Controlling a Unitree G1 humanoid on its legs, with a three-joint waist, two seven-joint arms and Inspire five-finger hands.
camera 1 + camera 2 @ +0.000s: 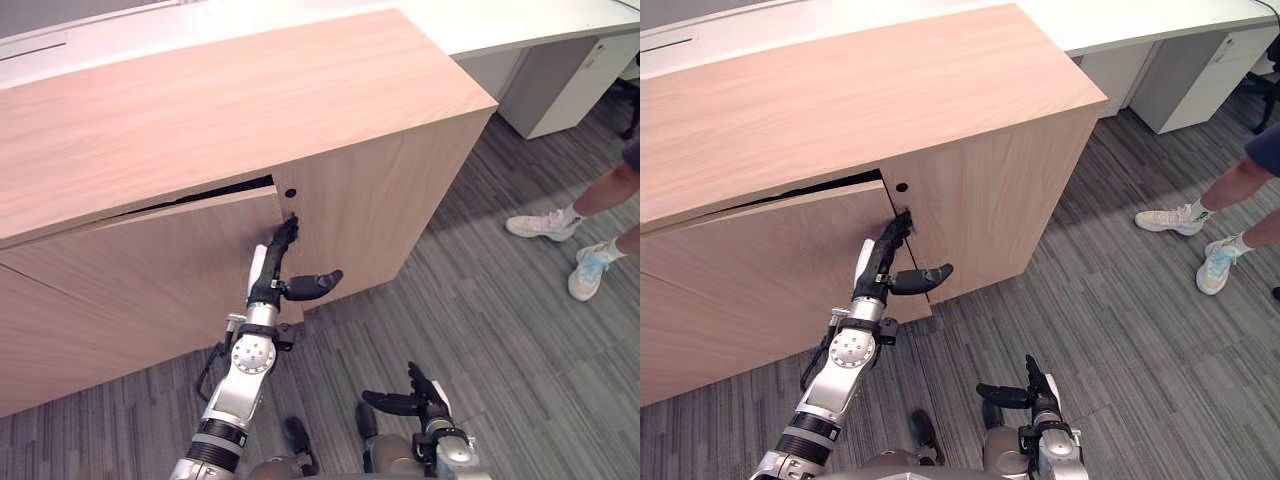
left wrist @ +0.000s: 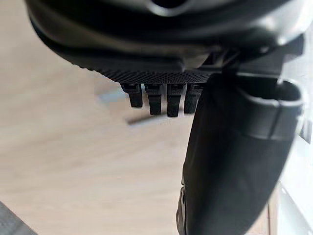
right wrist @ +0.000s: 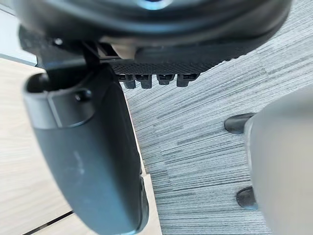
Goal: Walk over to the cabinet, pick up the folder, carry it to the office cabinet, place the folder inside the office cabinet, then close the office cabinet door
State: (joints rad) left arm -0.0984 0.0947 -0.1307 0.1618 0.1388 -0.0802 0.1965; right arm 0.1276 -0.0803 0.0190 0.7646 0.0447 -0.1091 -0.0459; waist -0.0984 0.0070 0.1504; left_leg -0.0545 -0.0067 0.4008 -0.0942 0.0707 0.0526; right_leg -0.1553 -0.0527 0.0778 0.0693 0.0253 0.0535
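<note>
office cabinet [image 1: 200,110]: light wood, low and wide with a bare top. The door [image 1: 130,270] is ajar, and a dark wedge of gap [image 1: 222,189] runs along its top edge, widening toward the seam. The inside is black through that gap, so I cannot tell whether the folder is in there.

left hand [image 1: 272,272]: the fingers are straight and together, with the tips flat on the door face right at its free edge. The thumb sticks out sideways and pinches nothing. The panel just right of the seam has a small round hole [image 1: 290,192].

right hand [image 1: 420,398]: it sits low and near the body, well apart from the cabinet. The fingers are relaxed and straight, the thumb is out to the side, and it holds nothing.

Room: the floor [image 1: 500,330] is grey striped carpet. A white desk [image 1: 540,20] runs behind the cabinet, with a white drawer unit [image 1: 560,80] under it. A person's legs in white shoes [image 1: 585,270] stand on the carpet at the right.

Left wrist view: the fingers [image 2: 154,100] sit in a row against plain wood, with the thumb [image 2: 234,156] beside them. Right wrist view: the fingers [image 3: 146,81] are over carpet, with a wood cabinet panel [image 3: 24,171] at the side.
</note>
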